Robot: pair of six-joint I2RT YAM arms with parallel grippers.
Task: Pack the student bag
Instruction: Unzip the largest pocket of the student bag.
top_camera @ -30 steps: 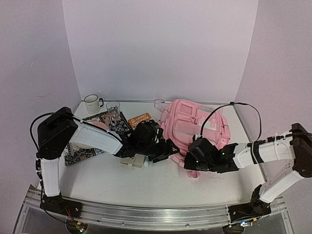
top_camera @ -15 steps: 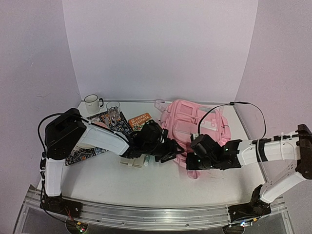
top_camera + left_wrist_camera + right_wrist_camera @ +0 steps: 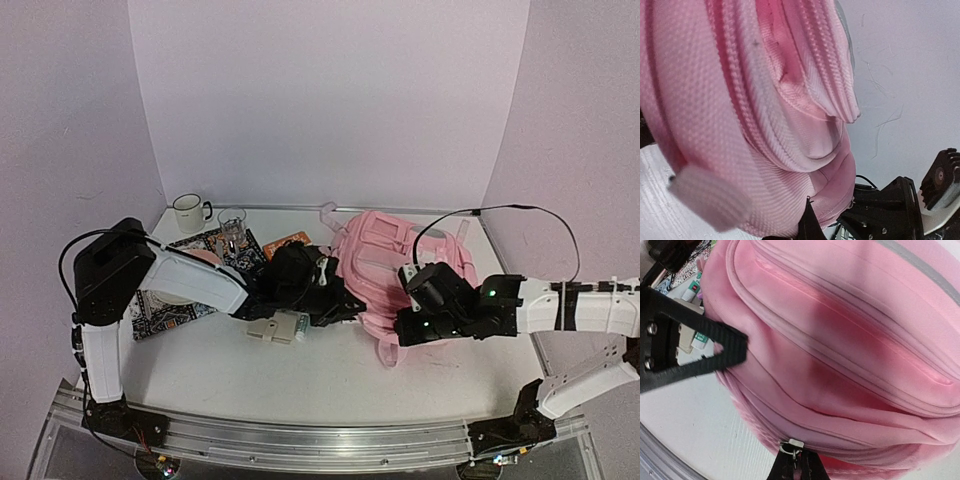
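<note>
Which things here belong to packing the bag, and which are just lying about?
Job in hand: bag; left gripper at its edge; right gripper on the zip pull.
Lying about: mug, glass, orange booklet, patterned mat, beige case, perhaps to be packed later.

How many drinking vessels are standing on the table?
2. A white mug stands at the far left corner; a clear glass stands just right of it, at the patterned mat's far edge. More may be hidden behind the pink backpack.
</note>
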